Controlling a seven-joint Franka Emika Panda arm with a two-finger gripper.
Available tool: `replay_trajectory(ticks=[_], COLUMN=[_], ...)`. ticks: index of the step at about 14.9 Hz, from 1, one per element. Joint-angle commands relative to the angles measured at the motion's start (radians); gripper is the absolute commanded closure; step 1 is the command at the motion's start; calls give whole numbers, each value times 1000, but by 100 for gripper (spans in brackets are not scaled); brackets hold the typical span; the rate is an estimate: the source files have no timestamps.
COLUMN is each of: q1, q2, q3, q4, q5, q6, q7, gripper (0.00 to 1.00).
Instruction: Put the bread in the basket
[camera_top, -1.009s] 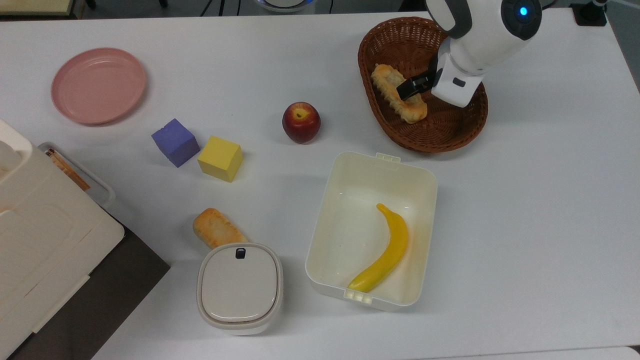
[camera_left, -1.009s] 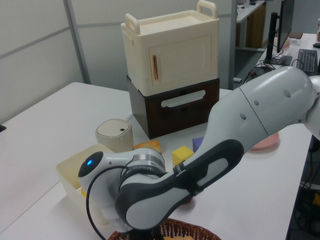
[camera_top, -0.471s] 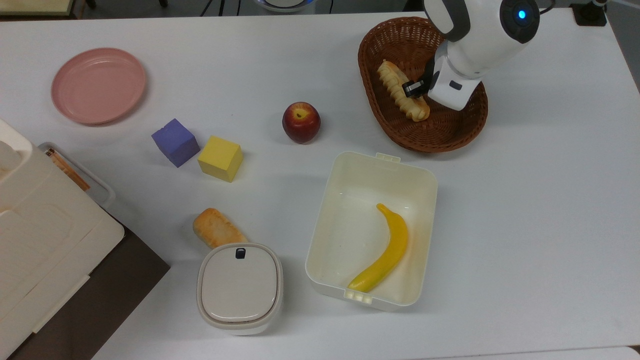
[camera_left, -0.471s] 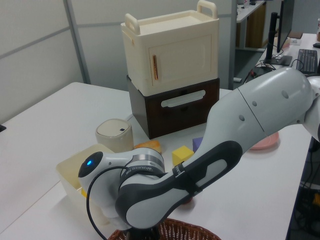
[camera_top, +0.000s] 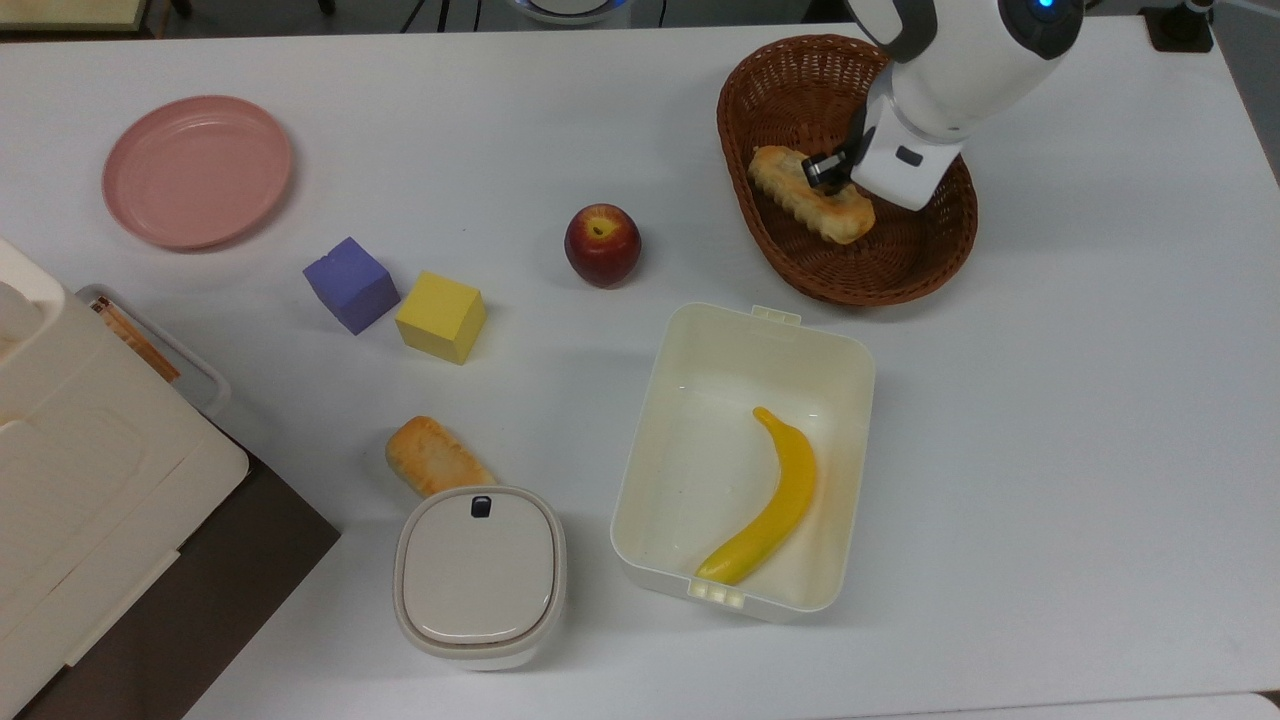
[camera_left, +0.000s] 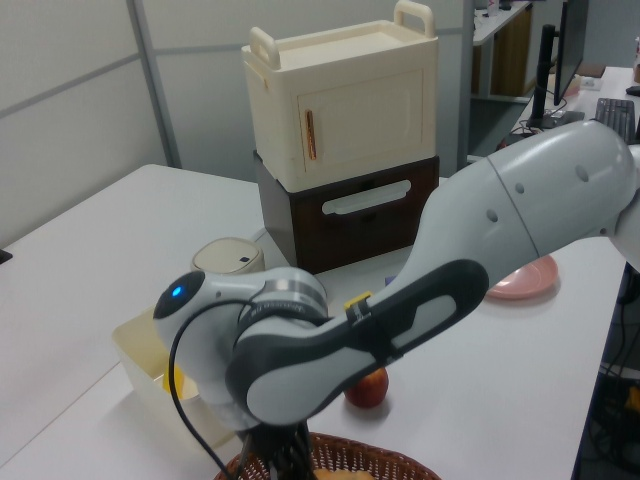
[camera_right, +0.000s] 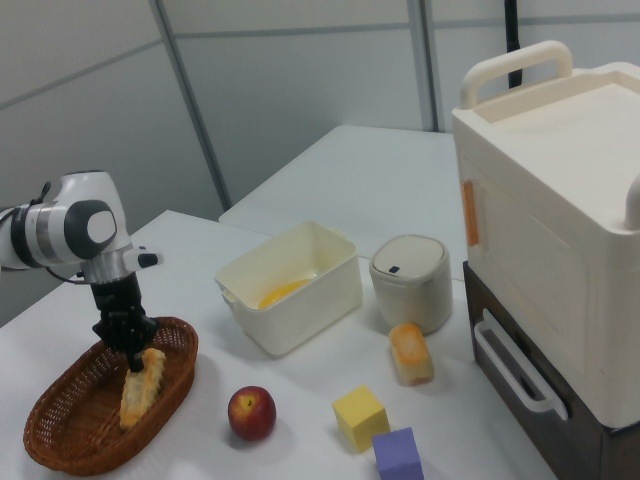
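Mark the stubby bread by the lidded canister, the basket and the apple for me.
bread (camera_top: 430, 457), top view, on its browned top crust.
basket (camera_top: 745, 75), top view, on the woven rim at the top view's left.
apple (camera_right: 251, 412), right view, on its red side.

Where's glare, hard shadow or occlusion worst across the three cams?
Top view: even light, soft shadows beside the apple and cubes, faint sheen inside the cream box; the arm covers part of the basket.
Left view: the arm blocks most of the table.
Right view: soft light, pincer and pastry clear.
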Motion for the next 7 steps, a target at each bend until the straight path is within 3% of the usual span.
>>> replay_trajectory(ticks=[1, 7], q1=[-23, -46], q2=[-44, -118], q3=[-8, -2], q4=[-1, 0], q5=[3, 12], q6=[-36, -73], q7=[4, 4], gripper=[100, 100])
